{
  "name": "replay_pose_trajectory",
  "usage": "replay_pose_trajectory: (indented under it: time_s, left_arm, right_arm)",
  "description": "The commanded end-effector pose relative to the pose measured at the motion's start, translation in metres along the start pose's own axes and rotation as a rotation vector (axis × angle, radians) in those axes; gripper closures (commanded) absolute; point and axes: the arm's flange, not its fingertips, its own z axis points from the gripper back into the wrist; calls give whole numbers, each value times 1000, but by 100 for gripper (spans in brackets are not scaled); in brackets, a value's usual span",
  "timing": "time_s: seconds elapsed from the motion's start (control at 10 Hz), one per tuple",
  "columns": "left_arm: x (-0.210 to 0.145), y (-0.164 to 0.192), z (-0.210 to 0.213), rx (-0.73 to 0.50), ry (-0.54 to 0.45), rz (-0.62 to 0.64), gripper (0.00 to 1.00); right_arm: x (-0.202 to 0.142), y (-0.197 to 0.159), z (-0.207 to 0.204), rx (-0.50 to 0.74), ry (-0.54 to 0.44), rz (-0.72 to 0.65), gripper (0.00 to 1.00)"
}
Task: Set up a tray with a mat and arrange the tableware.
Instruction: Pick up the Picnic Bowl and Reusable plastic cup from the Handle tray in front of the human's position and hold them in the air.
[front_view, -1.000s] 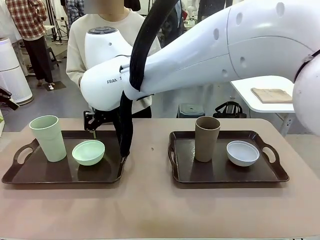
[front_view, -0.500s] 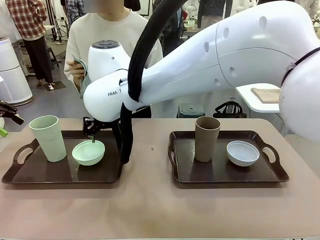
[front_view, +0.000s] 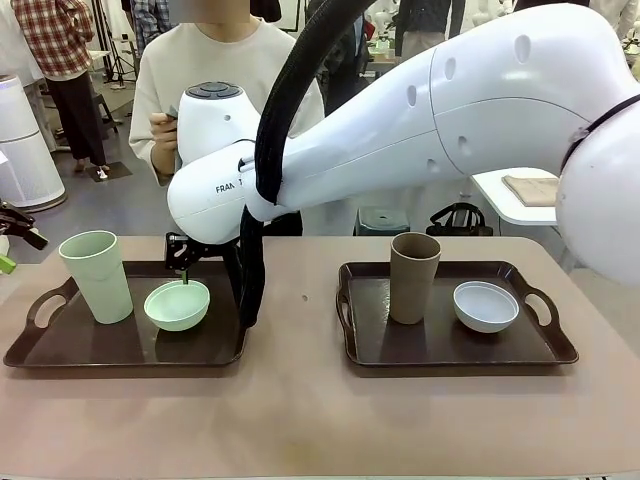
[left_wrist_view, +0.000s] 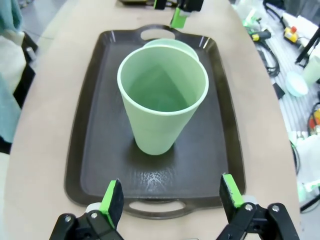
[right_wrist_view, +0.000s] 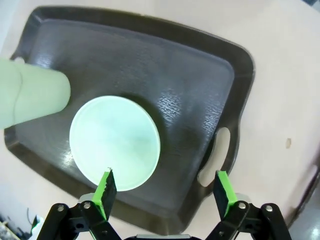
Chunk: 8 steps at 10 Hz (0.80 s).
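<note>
Mint-green tumbler (front_view: 96, 276) and green bowl (front_view: 177, 305) stand side by side, not touching, on the dark tray (front_view: 60, 350) at lower left of the front frame; brown tumbler (front_view: 414, 277) and pale bowl (front_view: 486, 306) are on the second tray (front_view: 400, 350) right of centre, both trays flat on the bench (front_view: 300, 420). Right pincer (right_wrist_view: 164, 186) reaches across to frame left and hangs just above the green bowl's rim, spread wide, empty. Left pincer (left_wrist_view: 171, 187) is equally wide, gripping nothing, over the tray's near handle end with the tumbler centred ahead.
</note>
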Motion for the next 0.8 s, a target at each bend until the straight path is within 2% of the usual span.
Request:
replay_pose_trajectory:
  time_s: [0.0,0.2,0.7]
  left_arm:
    - [4,2,-1,42,-37,-11,0]
    - [6,7,-15,63,-57,-48,0]
    - [-11,23,-47,43,-129,-60,0]
  right_arm:
    - [4,6,-15,-64,-32,-180,0]
    - [5,14,-24,-114,-42,-274,0]
    - [5,23,-42,-84,5,-244,0]
